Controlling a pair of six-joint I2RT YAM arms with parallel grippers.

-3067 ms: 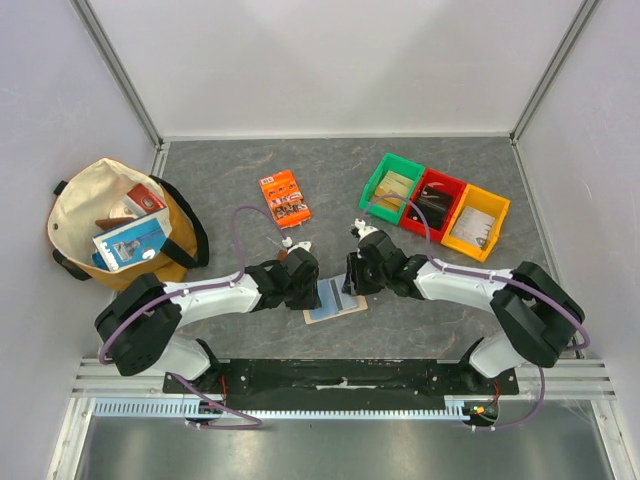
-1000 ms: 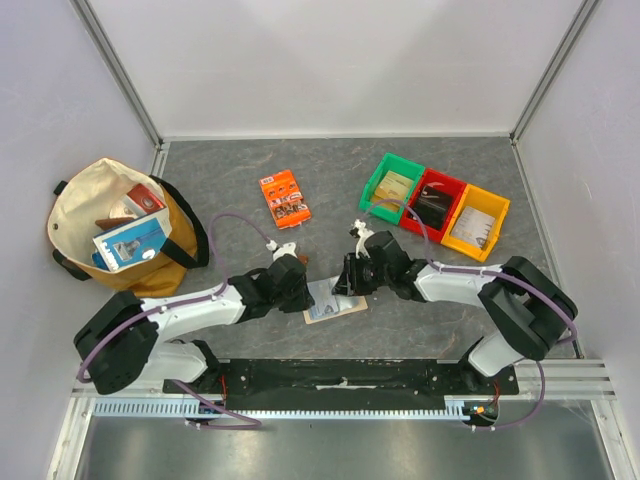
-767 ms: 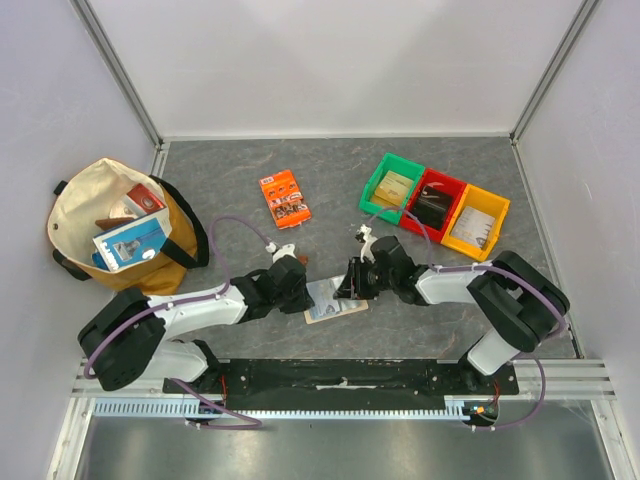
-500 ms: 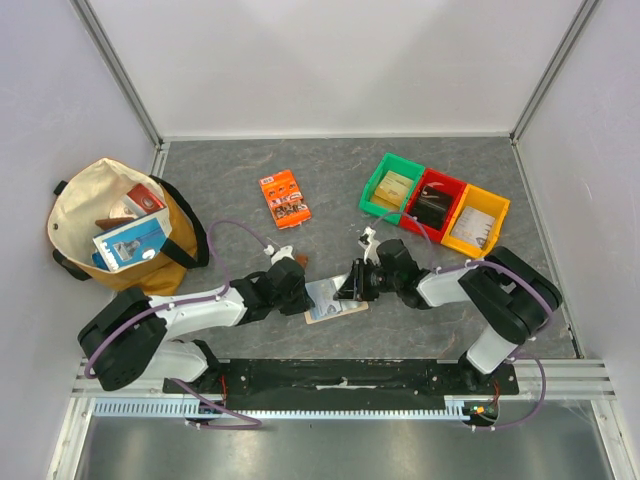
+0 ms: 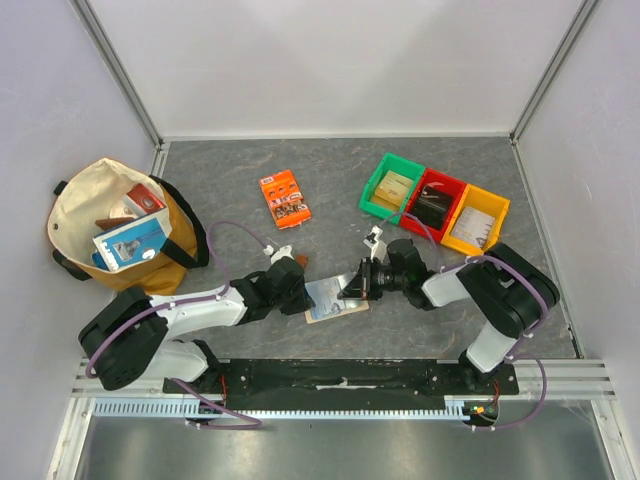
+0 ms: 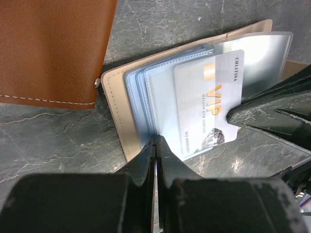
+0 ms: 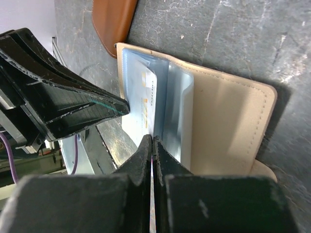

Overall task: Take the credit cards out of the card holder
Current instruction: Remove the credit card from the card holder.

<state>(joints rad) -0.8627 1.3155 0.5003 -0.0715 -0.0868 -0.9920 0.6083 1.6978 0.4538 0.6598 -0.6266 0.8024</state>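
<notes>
The grey table (image 5: 230,170) spreads out ahead of my two arms. At its far left sits a cream tote bag (image 5: 90,215) stuffed with boxes. Far right is a row of green, red and yellow bins (image 5: 446,178), and an orange packet (image 5: 285,199) lies between them, well apart from both.

Close in front of me, a brown wallet (image 6: 53,48) lies flat, its edge just beside the card holder (image 6: 114,107). The beige holder lies open on the table between my wrists, its pale blue clear sleeves (image 6: 146,97) fanned upward.

One credit card (image 6: 206,107), pale with gold lettering, sticks partway out of a sleeve toward my right side.

My left gripper (image 6: 155,145) has its jaws pressed together on the near edge of the holder's sleeves. My right gripper (image 7: 152,143) is squeezed fully closed, its tips pinching the protruding end of that card.
</notes>
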